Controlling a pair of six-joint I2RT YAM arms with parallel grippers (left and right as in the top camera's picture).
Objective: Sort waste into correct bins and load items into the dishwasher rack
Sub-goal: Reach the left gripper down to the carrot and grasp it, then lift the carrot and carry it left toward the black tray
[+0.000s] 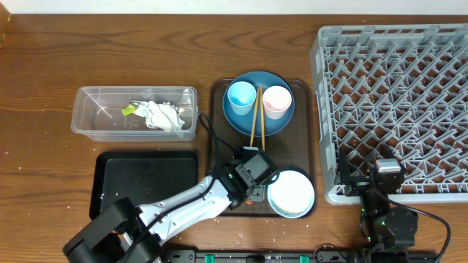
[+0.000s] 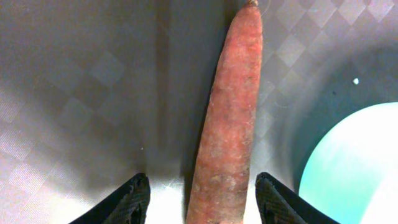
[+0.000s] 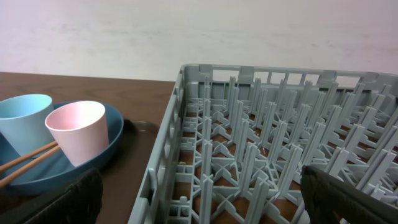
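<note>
A thin orange carrot (image 2: 227,118) lies on the brown serving tray (image 1: 219,146) and runs straight between the fingers of my left gripper (image 2: 202,205). The jaws straddle it, open, with a gap on each side. From overhead the left gripper (image 1: 252,181) hides most of the carrot, beside the pale bowl (image 1: 290,193). The blue plate (image 1: 281,124) carries a light-blue cup (image 1: 240,98), a pink cup (image 1: 277,101) and chopsticks (image 1: 256,120). My right gripper (image 3: 205,202) hangs open over the front edge of the grey dishwasher rack (image 1: 316,109), holding nothing.
The clear tub (image 1: 88,117) at the left holds crumpled white paper (image 1: 164,115) and a yellow-green wrapper (image 1: 130,110). The black tray (image 1: 146,179) lies in front of it. A few white grains dot the table near the black tray.
</note>
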